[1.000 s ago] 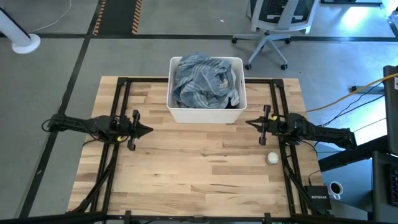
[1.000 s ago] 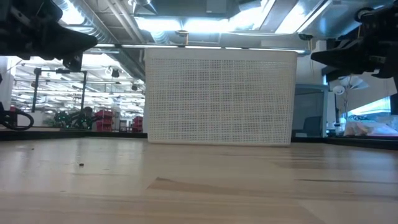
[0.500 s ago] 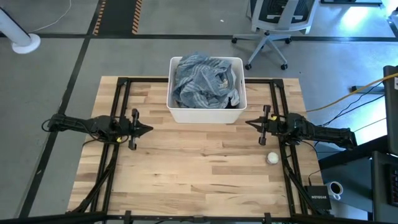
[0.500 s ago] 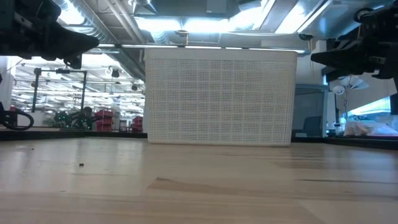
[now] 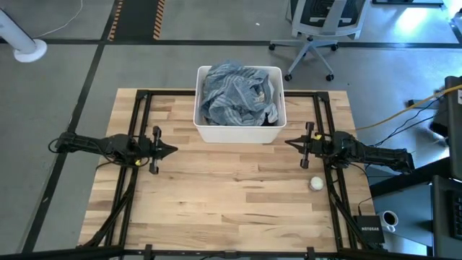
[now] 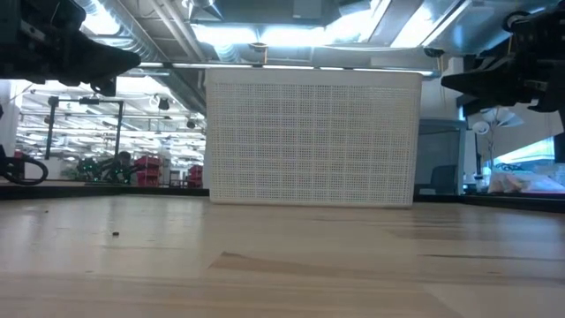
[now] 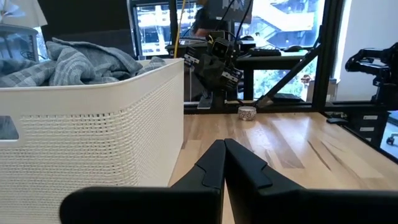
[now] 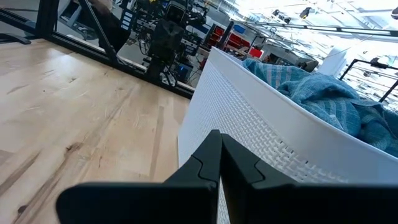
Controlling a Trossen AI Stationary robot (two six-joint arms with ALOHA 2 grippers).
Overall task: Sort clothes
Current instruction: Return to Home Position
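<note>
Looking straight down, we see a pale plank table [image 5: 231, 202] on a grey floor [image 5: 72, 87], with an office chair [image 5: 314, 29] beyond it. At twelve o'clock sits the white tub [image 5: 239, 133], heaped with crumpled blue-grey striped clothes [image 5: 234, 94]. The left gripper [image 5: 172, 151] hovers at nine o'clock, the right gripper [image 5: 289, 143] at three, and a small white roll [image 5: 316, 183] lies at four. At table height, we face the tub's perforated wall. Through the left wrist camera, the dark fingers [image 7: 210, 167] meet. Through the right wrist camera, the fingers [image 8: 208, 158] likewise press together.
</note>
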